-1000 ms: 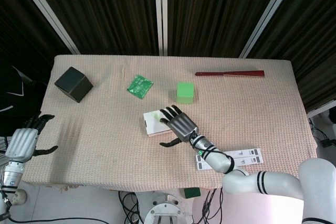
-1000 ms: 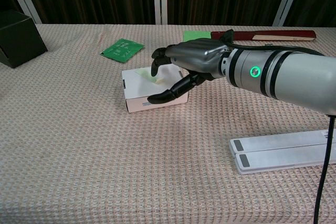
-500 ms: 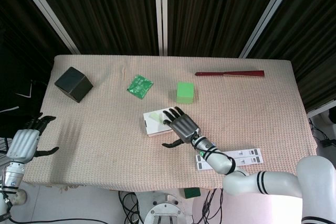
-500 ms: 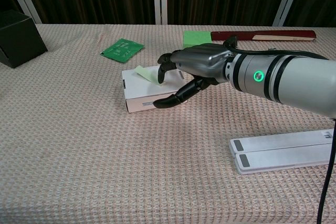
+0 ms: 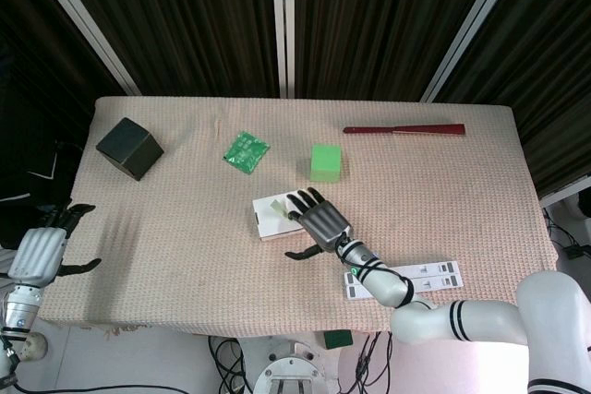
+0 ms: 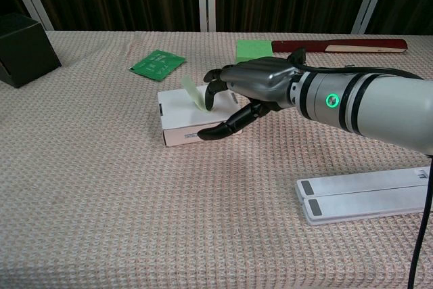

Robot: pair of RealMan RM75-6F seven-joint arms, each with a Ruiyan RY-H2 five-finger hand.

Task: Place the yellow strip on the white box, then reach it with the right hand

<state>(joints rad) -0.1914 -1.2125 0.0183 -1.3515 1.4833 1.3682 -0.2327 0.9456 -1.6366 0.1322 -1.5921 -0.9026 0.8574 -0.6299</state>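
Note:
The white box (image 5: 269, 219) (image 6: 184, 117) lies near the middle of the table. On its top the pale yellow strip (image 5: 276, 207) (image 6: 193, 92) stands tilted, its far end raised and its near end down at my right hand's fingertips (image 6: 212, 94). My right hand (image 5: 317, 220) (image 6: 256, 88) hovers over the box's right side with its fingers curved down onto the strip. Its thumb (image 6: 226, 125) reaches along the box's front, apart from the strip. My left hand (image 5: 42, 251) hangs with spread fingers off the table's left edge, holding nothing.
A black cube (image 5: 129, 147) (image 6: 24, 48) sits at the far left. A green packet (image 5: 246, 150) (image 6: 157, 63) and a green block (image 5: 325, 161) (image 6: 253, 49) lie behind the box. A dark red bar (image 5: 404, 129) (image 6: 339, 46) lies at the far right, and two white slabs (image 5: 417, 278) (image 6: 362, 194) at the near right.
My right hand has barely moved and is still over the box top. The yellow strip's far end has risen from lying flat to standing tilted. My left hand stayed put.

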